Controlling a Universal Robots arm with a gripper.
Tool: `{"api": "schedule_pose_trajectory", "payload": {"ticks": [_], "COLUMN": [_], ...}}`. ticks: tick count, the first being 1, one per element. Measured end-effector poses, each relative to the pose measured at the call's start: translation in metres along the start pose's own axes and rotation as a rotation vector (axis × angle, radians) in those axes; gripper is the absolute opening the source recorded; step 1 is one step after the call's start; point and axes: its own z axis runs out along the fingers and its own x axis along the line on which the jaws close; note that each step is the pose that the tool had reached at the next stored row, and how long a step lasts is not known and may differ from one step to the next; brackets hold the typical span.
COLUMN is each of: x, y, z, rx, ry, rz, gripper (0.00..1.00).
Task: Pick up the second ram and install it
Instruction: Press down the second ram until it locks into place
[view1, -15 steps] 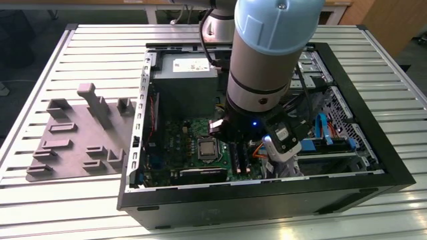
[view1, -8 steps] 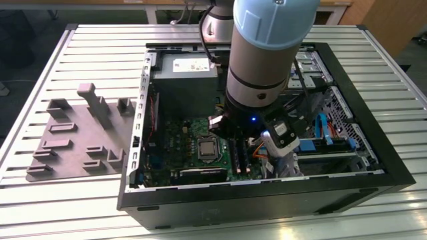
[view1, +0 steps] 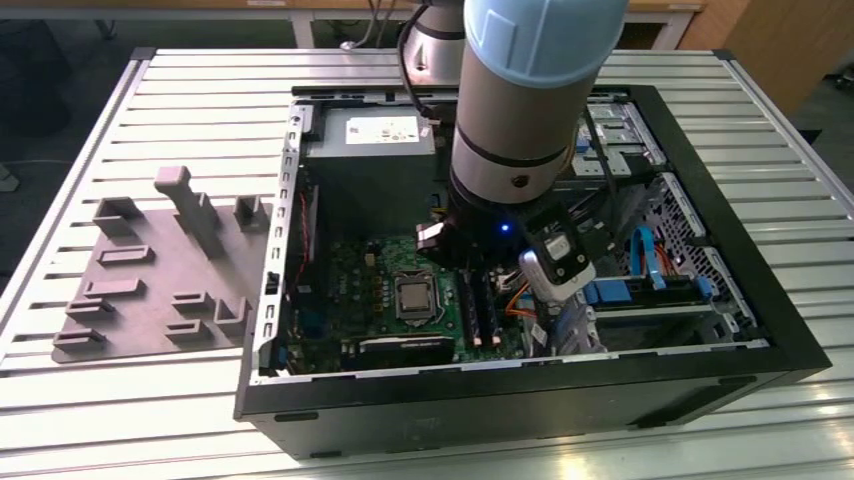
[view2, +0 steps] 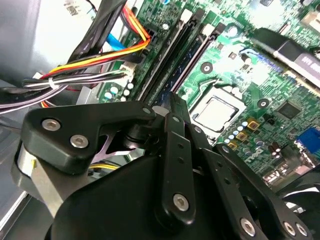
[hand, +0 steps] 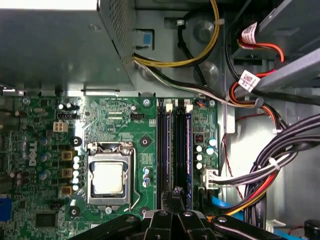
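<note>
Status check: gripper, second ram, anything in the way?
Gripper low over the memory slots, fingers together. Ram looks seated in a slot. Cable bundle close beside.

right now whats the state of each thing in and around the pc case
pc case: lying on its side, side panel off, inside open to view
processor socket: latched, bare metal chip top, no cooler on it
memory slots: sticks seated in them, upright
second ram: down in its slot, tool right above one end
tool: fingers close together over the slots
grey fixture plate: flat on the table beside the case, nothing in it
</note>
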Motion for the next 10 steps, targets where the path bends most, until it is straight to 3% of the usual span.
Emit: {"api": "schedule_pose_trajectory", "payload": {"ticks": [10], "x": [0.0000], "y": [0.0027], "z": [0.0002], "rx": [-0.0003], "ry": [0.0000], "rz": [0.000], "gripper": [0.11]}}
